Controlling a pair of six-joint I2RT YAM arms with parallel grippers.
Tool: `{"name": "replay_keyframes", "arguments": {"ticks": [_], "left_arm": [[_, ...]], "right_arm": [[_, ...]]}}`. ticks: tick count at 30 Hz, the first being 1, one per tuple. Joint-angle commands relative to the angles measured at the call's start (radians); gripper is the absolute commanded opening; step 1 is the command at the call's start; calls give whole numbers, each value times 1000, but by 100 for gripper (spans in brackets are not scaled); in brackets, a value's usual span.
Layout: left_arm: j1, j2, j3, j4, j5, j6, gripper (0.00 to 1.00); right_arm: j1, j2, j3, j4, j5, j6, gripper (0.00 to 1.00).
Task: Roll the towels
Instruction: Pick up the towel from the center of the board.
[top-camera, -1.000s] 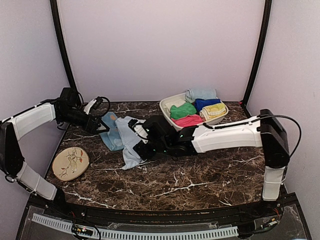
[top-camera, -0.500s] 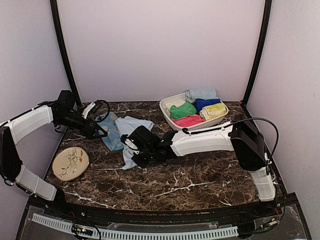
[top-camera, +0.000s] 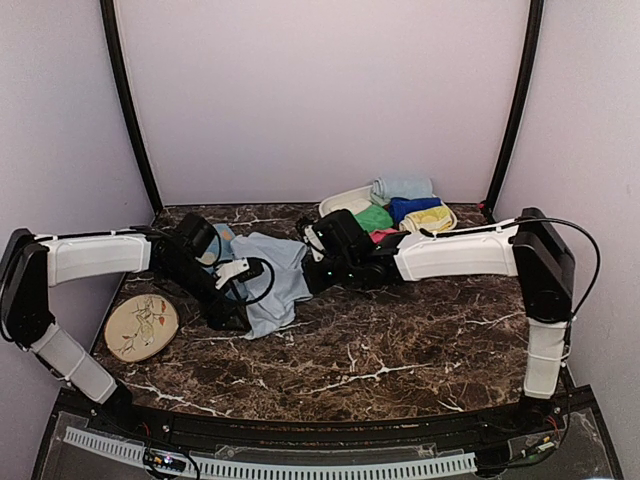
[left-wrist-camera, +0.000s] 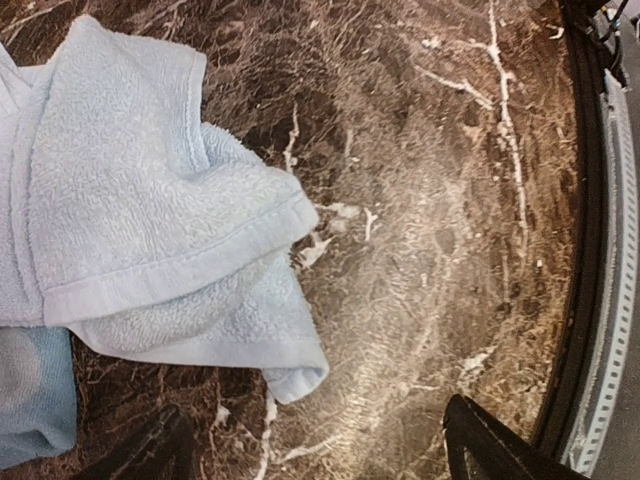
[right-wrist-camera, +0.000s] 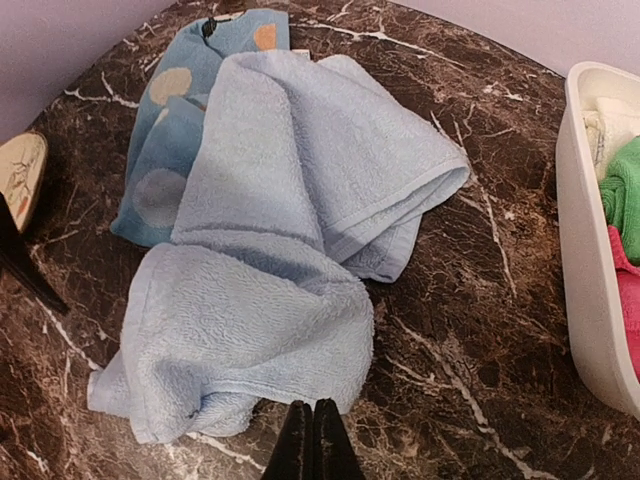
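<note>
The plain pale blue towel (top-camera: 272, 282) (right-wrist-camera: 270, 250) lies crumpled and folded over itself on the marble table, overlapping the spotted blue towel (top-camera: 221, 240) (right-wrist-camera: 168, 110) behind it. My left gripper (top-camera: 228, 314) (left-wrist-camera: 320, 458) hovers open at the pale towel's (left-wrist-camera: 150, 200) near left corner, and that corner points into the gap without touching either finger. The spotted towel (left-wrist-camera: 30, 395) shows at the left edge of that view. My right gripper (top-camera: 309, 264) (right-wrist-camera: 312, 442) is shut, its tips at the pale towel's right edge, with no cloth seen between them.
A white basket (top-camera: 335, 203) (right-wrist-camera: 590, 260) of rolled green, pink, dark-blue and yellow towels stands at the back right. A round beige plate (top-camera: 141, 327) (right-wrist-camera: 20, 170) lies at the front left. The table's front rail (left-wrist-camera: 610, 250) runs close by the left gripper.
My right gripper shut and drew back to the right of the pale towel, which now lies spread further right. My left arm swung from the back left to the towel's near corner.
</note>
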Motion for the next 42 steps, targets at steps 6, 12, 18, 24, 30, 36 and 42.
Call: {"name": "replay_keyframes", "arguments": {"ticks": [6,12,18,24,30,36,42], "left_arm": [[-11,30,0,86,-51,-72,89],[107,-125,-95,172,64,-93,94],[155,-114,-61,71,89,-48,95],[186,-123,-62,55,95,-15,95],[173,-103,-65,27,104,41,92],[53,-52,-66,49,47,50,90],[-47,50,-28,72,-10,21,86]], "right_arm": [[6,-67,-65,58,-21,35,34],[64,18,-40,75,-125,79,59],[103,130,82,37,-165,59,59],[103,210,179,-49,-140,52,38],[85,145,145,-9,-117,79,0],[14,48,43,75,-181,166,0],[-28,-41,-64,122,-174,209,0]]}}
